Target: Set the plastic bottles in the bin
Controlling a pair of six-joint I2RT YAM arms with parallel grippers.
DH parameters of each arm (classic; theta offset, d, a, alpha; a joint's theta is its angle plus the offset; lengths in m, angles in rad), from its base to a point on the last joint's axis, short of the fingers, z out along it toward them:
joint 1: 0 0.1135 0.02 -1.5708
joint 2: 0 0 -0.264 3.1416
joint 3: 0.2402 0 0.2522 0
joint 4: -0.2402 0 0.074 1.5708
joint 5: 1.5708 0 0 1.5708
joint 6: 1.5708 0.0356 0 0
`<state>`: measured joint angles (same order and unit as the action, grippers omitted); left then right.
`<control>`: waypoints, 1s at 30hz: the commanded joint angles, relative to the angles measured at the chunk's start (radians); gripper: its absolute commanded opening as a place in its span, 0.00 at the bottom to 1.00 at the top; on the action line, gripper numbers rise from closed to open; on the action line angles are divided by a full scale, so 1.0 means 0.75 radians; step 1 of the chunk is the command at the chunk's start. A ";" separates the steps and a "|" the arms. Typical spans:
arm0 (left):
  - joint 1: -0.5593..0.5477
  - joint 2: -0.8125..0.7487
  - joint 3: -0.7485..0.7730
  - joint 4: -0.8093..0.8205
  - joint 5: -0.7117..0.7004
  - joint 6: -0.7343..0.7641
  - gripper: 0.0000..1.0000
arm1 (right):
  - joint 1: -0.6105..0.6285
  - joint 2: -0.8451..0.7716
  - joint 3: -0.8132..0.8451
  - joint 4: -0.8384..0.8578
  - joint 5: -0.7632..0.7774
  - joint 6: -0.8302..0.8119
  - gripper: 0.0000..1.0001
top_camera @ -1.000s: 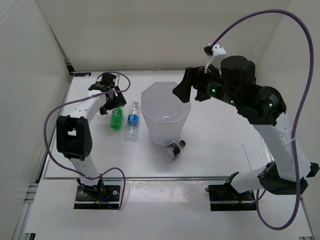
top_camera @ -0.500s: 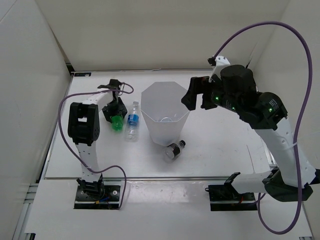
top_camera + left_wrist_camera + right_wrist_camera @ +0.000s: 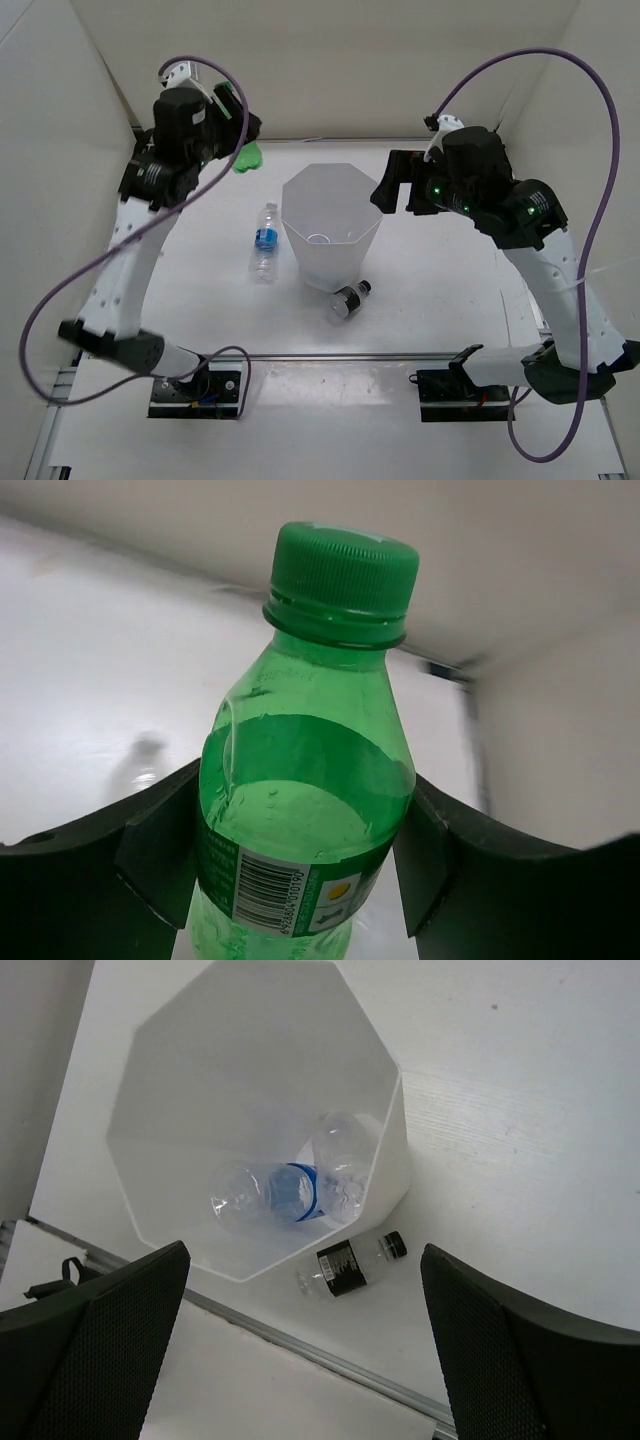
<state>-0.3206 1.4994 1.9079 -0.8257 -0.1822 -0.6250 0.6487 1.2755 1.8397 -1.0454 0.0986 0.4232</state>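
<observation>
Top external view showed the left gripper (image 3: 297, 855) up high at the far left, above the far edge of the table (image 3: 440, 290). Its jaws were clamped on the green bottle (image 3: 310, 770). From the left wrist view, the two dark fingers pressed the bottle's lower body from either side, with the cap pointing away from the wrist. Right of that, a clear blue-labelled bottle (image 3: 264, 241) lay on its side on the table, just beside the bin (image 3: 335, 265) on its left. The white octagonal bin stood upright near the middle. Inside it, the right wrist view showed a second blue-labelled bottle (image 3: 270, 1195) and a plain clear bottle (image 3: 345, 1160) lying at the bottom, touching each other. A dark bottle (image 3: 348, 299) lay on the table against the bin's near right side. Furthest right, the right gripper (image 3: 305, 1250) hung above the bin's right rim, its fingers spread wide and gripping nothing.
</observation>
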 commanded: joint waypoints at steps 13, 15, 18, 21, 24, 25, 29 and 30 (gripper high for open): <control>-0.532 -0.023 0.022 0.131 -0.084 0.179 1.00 | -0.225 -0.076 -0.129 0.060 -0.162 0.072 1.00; -0.532 -0.052 0.070 0.131 -0.198 0.193 1.00 | -0.265 -0.095 -0.160 0.060 -0.176 0.084 1.00; -0.442 -0.148 0.038 0.131 -0.474 0.132 1.00 | -0.294 -0.132 -0.211 0.060 -0.201 0.084 1.00; -0.173 -0.267 -0.248 0.089 -0.480 -0.137 1.00 | -0.321 -0.167 -0.260 0.073 -0.221 0.108 1.00; 0.034 -0.300 -0.586 0.148 -0.183 -0.248 1.00 | -0.335 -0.179 -0.303 0.085 -0.287 0.121 1.00; 0.061 -0.279 -0.649 0.164 -0.102 -0.249 1.00 | -0.347 -0.179 -0.315 0.085 -0.299 0.121 1.00; 0.110 -0.100 -0.822 0.211 -0.041 -0.226 1.00 | -0.347 -0.154 -0.299 0.085 -0.332 0.109 1.00; 0.110 -0.069 -0.834 0.236 -0.041 -0.226 1.00 | -0.347 -0.154 -0.283 0.085 -0.332 0.109 1.00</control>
<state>-0.2428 1.3392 1.3460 -0.6605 -0.3065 -0.7647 0.3927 1.1584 1.6058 -1.0183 -0.1055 0.5098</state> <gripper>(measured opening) 0.999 0.998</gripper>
